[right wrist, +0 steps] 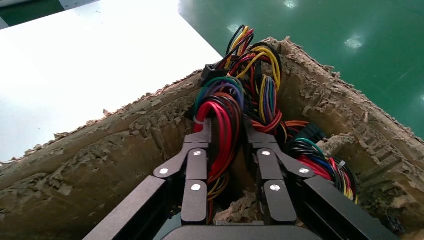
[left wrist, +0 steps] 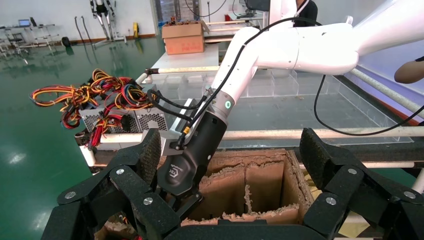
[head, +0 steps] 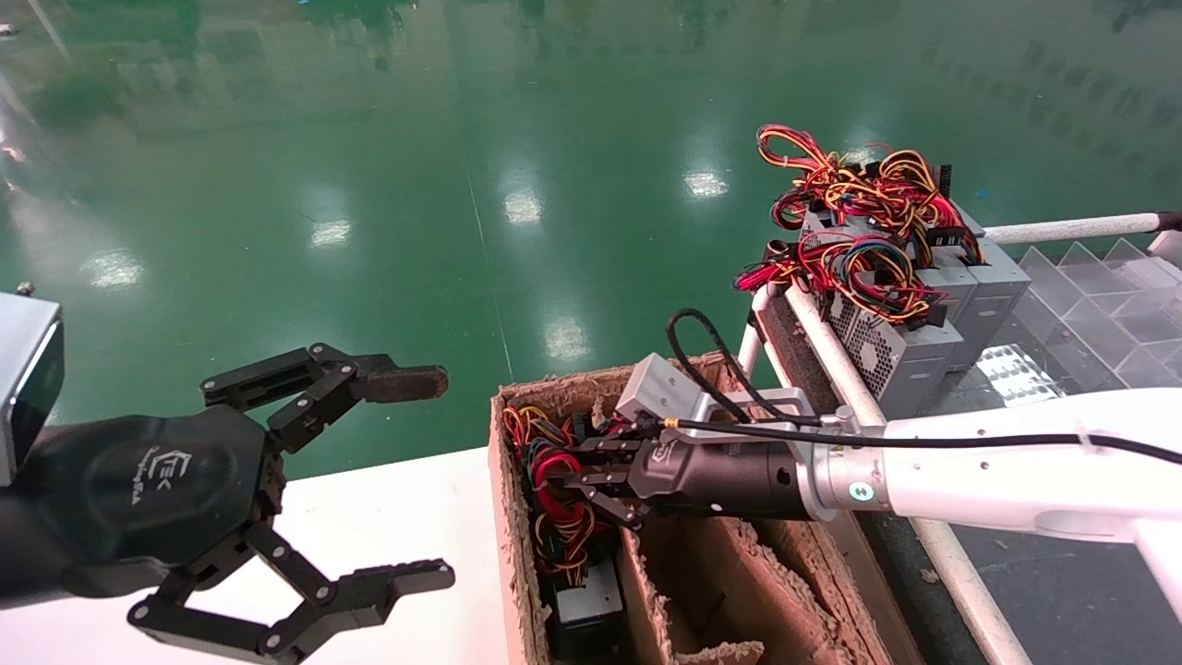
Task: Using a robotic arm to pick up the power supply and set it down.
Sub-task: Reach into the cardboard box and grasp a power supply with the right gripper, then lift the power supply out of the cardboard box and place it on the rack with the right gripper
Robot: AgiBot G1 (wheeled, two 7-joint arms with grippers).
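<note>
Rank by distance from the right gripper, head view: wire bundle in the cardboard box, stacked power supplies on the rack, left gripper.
1. Wire bundle, at the right gripper inside the cardboard box.
2. Stacked power supplies, behind on its right.
3. Left gripper, open over the white table.

You have two grippers (head: 388, 480) (head: 577, 485), one cardboard box (head: 739, 591), at least two power supplies (head: 586, 605) inside it, several more stacked on the rack (head: 910, 314)

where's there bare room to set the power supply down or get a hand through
Bare patches: the white tabletop between the open left gripper and the torn brown cardboard box, and the box's middle compartments. Crowded: its leftmost compartment, where the right gripper straddles wires, and the grey power supplies stacked behind.
</note>
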